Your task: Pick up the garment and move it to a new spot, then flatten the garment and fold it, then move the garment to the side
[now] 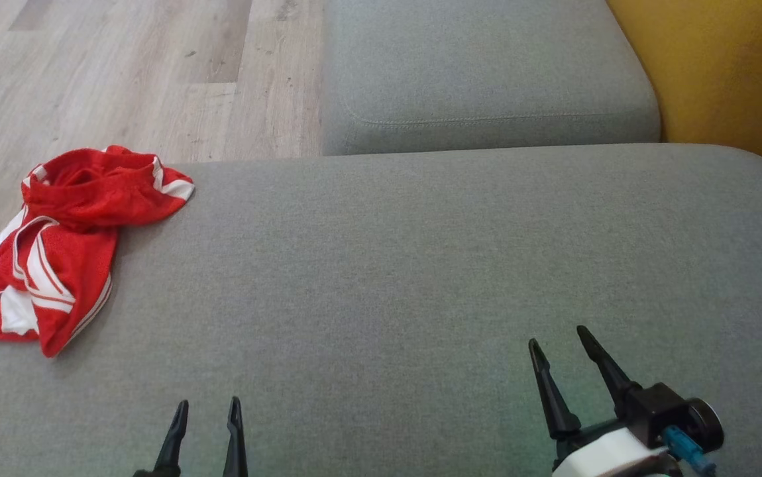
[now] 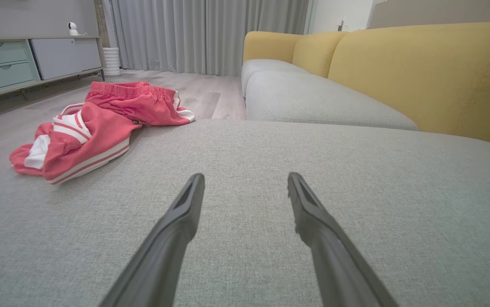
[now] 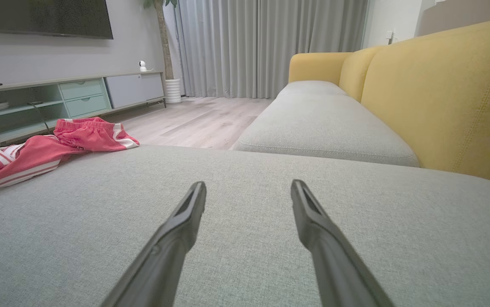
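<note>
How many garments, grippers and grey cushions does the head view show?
Red and white garment: 1
Grippers: 2, the left gripper and the right gripper, both open
Grey cushions: 2, the near cushion and the far cushion
Total: 5

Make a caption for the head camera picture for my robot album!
Crumpled red garment at the left edge of the grey cushion; left gripper and right gripper wait open, empty.

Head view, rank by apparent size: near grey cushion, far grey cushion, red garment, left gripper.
1. near grey cushion
2. far grey cushion, cut off by the top edge
3. red garment
4. left gripper, mostly cropped at the bottom edge, so last by visible part only
</note>
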Robot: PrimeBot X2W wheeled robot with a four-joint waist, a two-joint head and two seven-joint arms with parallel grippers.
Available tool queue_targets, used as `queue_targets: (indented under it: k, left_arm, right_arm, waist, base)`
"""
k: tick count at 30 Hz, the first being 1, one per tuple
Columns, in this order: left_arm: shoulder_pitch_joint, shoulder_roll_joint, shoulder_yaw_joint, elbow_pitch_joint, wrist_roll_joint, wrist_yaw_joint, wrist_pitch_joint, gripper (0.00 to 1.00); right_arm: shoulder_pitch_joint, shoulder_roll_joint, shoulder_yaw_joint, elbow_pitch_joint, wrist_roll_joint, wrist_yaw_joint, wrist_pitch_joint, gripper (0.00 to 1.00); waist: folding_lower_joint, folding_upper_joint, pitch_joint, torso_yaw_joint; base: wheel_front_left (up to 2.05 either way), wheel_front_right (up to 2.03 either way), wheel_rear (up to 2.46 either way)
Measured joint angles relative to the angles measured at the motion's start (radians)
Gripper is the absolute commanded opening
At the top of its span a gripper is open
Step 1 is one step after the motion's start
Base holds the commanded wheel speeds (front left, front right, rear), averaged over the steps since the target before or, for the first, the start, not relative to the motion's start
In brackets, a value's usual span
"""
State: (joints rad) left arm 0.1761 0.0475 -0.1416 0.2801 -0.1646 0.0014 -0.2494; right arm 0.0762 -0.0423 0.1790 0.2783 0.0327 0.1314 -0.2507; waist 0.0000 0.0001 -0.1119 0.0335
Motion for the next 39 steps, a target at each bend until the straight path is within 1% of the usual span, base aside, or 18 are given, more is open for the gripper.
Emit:
queue_targets:
  k: [10, 15, 20, 24, 29, 32, 35, 39]
  left_arm:
    - [0.000, 0.001, -0.002, 0.008, -0.001, 0.000, 0.000, 1.00]
    - [0.000, 0.004, -0.015, 0.012, -0.001, 0.000, 0.000, 1.00]
    - [0.000, 0.014, -0.018, 0.013, -0.001, 0.000, 0.000, 1.00]
    - [0.000, 0.036, -0.015, 0.011, -0.001, 0.008, 0.000, 1.00]
    - [0.002, 0.051, -0.011, -0.004, -0.001, 0.012, 0.002, 1.00]
    - [0.014, 0.056, 0.008, -0.023, -0.002, 0.026, 0.002, 1.00]
    - [0.019, 0.058, 0.016, -0.036, -0.012, 0.036, 0.002, 1.00]
    - [0.019, 0.057, 0.018, -0.050, -0.012, 0.043, 0.002, 1.00]
  right_arm:
    - [0.003, 0.000, -0.001, 0.010, 0.000, 0.000, 0.000, 1.00]
    - [0.039, 0.000, -0.010, 0.011, 0.004, 0.000, 0.000, 1.00]
    - [0.056, 0.000, -0.017, 0.011, 0.014, 0.000, 0.000, 1.00]
    - [0.056, 0.000, -0.003, 0.007, 0.026, 0.000, 0.000, 1.00]
    - [0.053, 0.000, 0.017, 0.002, 0.047, 0.000, 0.000, 1.00]
    - [0.042, 0.000, 0.045, 0.003, 0.050, 0.000, 0.000, 1.00]
    - [0.005, 0.000, 0.066, 0.005, 0.049, 0.000, 0.000, 1.00]
    - [-0.033, 0.000, 0.077, 0.010, 0.049, 0.000, 0.000, 1.00]
  waist:
    - [0.0000, 0.0000, -0.006, 0.009]
    - [0.0001, 0.0000, -0.013, 0.037]
    - [0.0001, 0.0000, -0.021, 0.109]
    - [0.0000, 0.0000, -0.025, 0.187]
    - [0.0001, 0.0000, -0.029, 0.292]
    - [0.0000, 0.0000, -0.026, 0.346]
    - [0.0000, 0.0000, -0.011, 0.381]
    - [0.0002, 0.0000, 0.008, 0.398]
  base:
    - [0.00, 0.00, 0.00]
    - [0.00, 0.00, 0.00]
    - [0.00, 0.00, 0.00]
    - [0.00, 0.00, 0.00]
    - [0.00, 0.00, 0.00]
    - [0.00, 0.00, 0.00]
    - [0.00, 0.00, 0.00]
    - [0.00, 0.00, 0.00]
